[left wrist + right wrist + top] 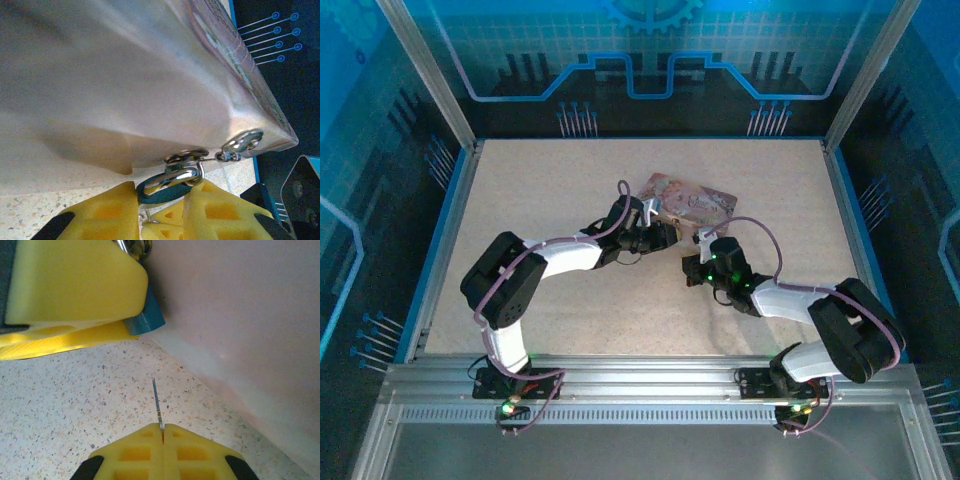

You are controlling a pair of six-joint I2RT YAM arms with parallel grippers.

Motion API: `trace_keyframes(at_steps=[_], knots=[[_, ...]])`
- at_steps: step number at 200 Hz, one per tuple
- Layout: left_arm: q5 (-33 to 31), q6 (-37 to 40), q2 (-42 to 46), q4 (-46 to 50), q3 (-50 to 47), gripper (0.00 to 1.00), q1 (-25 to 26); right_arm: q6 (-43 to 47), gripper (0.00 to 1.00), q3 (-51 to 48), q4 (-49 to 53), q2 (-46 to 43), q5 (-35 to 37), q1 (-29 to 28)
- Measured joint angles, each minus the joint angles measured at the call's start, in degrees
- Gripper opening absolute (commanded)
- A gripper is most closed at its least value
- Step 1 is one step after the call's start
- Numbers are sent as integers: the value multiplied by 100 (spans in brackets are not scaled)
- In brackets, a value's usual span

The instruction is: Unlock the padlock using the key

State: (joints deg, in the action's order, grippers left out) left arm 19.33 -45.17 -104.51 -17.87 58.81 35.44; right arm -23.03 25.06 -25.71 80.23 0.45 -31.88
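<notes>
The padlock has a dark bluish body and a silvery shackle hooked through the hasp of the pink tin. My left gripper is shut on the padlock's body, its yellow pads on either side. In the right wrist view the padlock's blue corner peeks out beside the left gripper's yellow pad. My right gripper is shut on the key, a thin dark sliver pointing out from the fingertips toward the padlock, a short way off. In the top view the grippers meet at the tin's near edge.
The pink tin lies flat mid-table, its pale side wall close on the right of the key. The speckled tabletop stretches out below and left of the key. Blue walls ring the table.
</notes>
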Motion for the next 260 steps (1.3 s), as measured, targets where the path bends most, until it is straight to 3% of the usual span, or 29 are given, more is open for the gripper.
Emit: trace_keyframes(at_steps=[260], knots=[[4, -125, 0, -2, 4, 23, 37, -94, 0, 140, -577, 339, -240, 205]])
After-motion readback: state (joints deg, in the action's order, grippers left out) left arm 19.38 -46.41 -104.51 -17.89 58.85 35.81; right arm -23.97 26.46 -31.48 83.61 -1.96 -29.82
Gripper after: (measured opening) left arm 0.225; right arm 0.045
